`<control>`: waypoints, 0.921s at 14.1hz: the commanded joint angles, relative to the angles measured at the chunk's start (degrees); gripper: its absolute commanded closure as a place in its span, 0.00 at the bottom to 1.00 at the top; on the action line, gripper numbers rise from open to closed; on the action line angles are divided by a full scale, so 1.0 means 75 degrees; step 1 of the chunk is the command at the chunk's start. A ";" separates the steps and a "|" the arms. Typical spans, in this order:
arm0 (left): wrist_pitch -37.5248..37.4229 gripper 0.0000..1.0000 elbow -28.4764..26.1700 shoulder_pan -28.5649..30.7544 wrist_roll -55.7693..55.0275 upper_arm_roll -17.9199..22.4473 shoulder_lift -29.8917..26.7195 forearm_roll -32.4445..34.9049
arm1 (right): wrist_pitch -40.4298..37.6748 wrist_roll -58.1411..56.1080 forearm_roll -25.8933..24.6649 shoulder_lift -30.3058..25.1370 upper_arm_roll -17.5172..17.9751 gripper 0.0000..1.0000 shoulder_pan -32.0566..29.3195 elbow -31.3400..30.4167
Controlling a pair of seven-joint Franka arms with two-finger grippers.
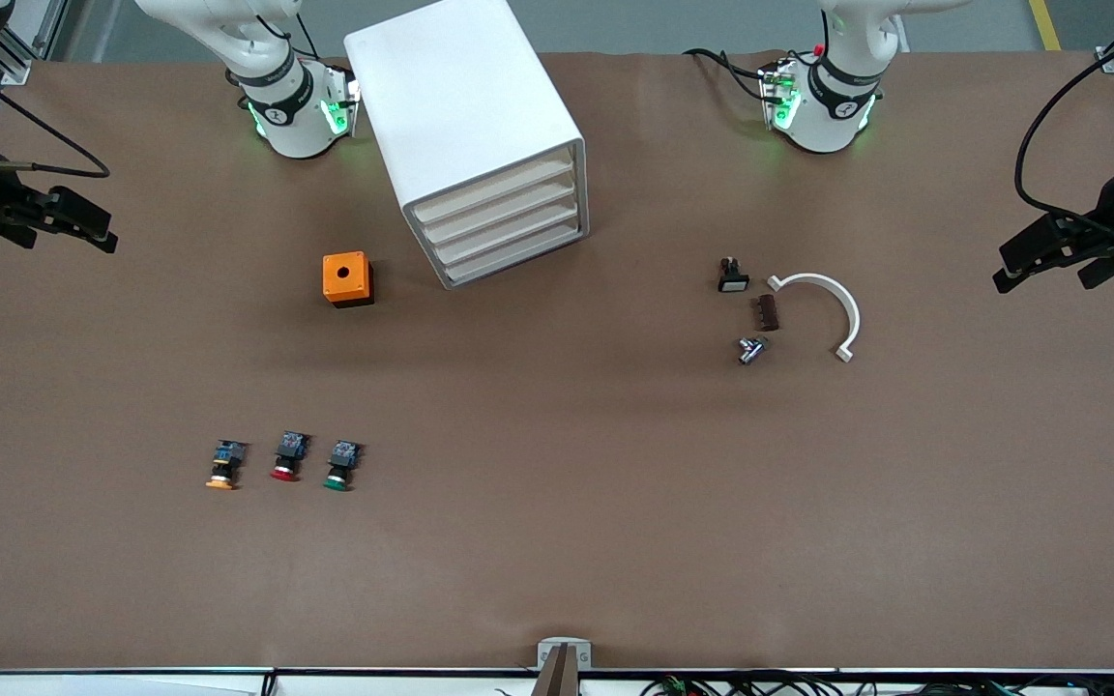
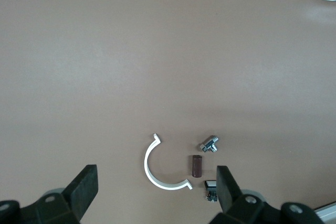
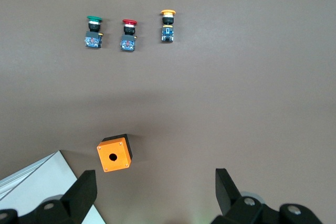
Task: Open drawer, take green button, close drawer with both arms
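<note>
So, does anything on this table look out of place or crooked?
Only the white cabinet: it stands skewed to the table's edges, its four drawers all shut. The three buttons lie in a tidy row, nothing spilled or broken. Both grippers wait open at the table's ends.

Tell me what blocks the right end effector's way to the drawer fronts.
Nothing visible does. The right end effector hangs open at its end of the table; the orange cube sits on bare table nearer the cabinet, beside the closed drawers rather than before them.
</note>
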 commanded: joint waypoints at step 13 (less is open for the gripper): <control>-0.0516 0.00 0.0576 0.0032 0.0110 -0.0166 0.0240 0.0455 | -0.0184 -0.0064 0.0314 -0.0526 -0.0014 0.00 -0.0005 -0.0004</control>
